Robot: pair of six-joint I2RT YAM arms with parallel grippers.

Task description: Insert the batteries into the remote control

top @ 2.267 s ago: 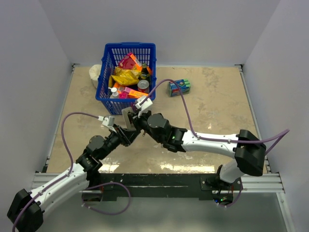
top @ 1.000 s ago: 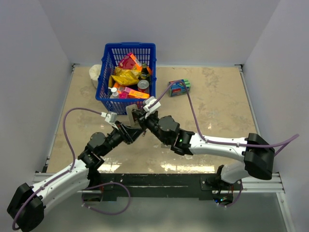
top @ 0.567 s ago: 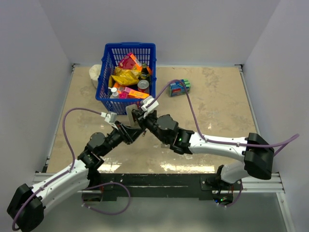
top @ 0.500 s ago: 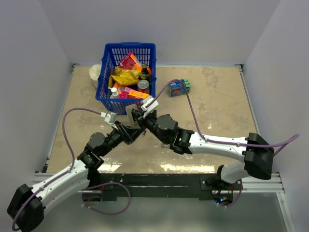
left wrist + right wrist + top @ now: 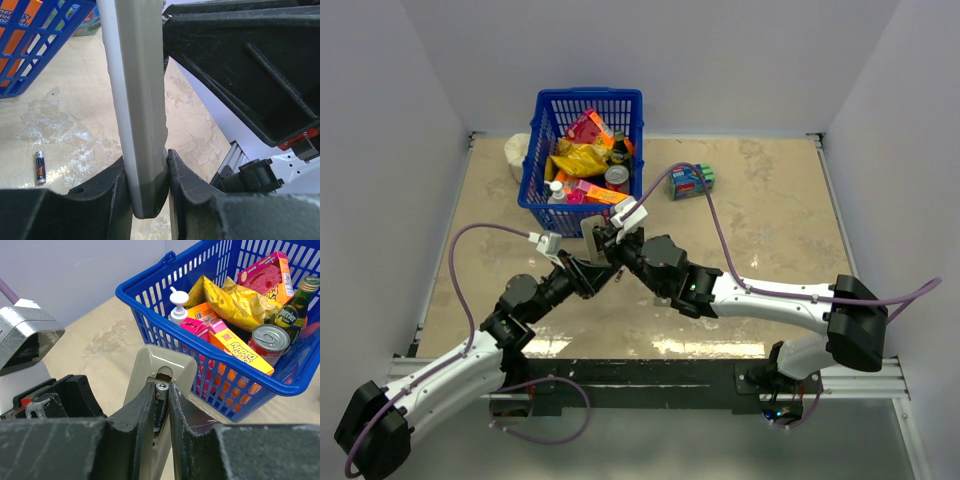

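My left pincer point(image 5: 147, 175) clamped the remote point(image 5: 137, 100) upright. My right pincer point(image 5: 161, 396) pinched a battery point(image 5: 161, 388) at its open slot. The basket point(image 5: 150, 305) behind held a can point(image 5: 270, 342), bottle point(image 5: 300, 302) and boxes point(image 5: 235, 347). My left wrist caught the spare battery point(image 5: 40, 167) on the table point(image 5: 75, 115).

— What has been moved since the earlier pictures?
— The remote point(image 5: 137, 100), clamped between the left gripper's point(image 5: 146, 172) fingers, has been carried slightly farther from the bases.
— And the right gripper point(image 5: 161, 396)?
— It has been shifted along, with a battery point(image 5: 161, 389) between its fingers, and its elbow has been swung outward.
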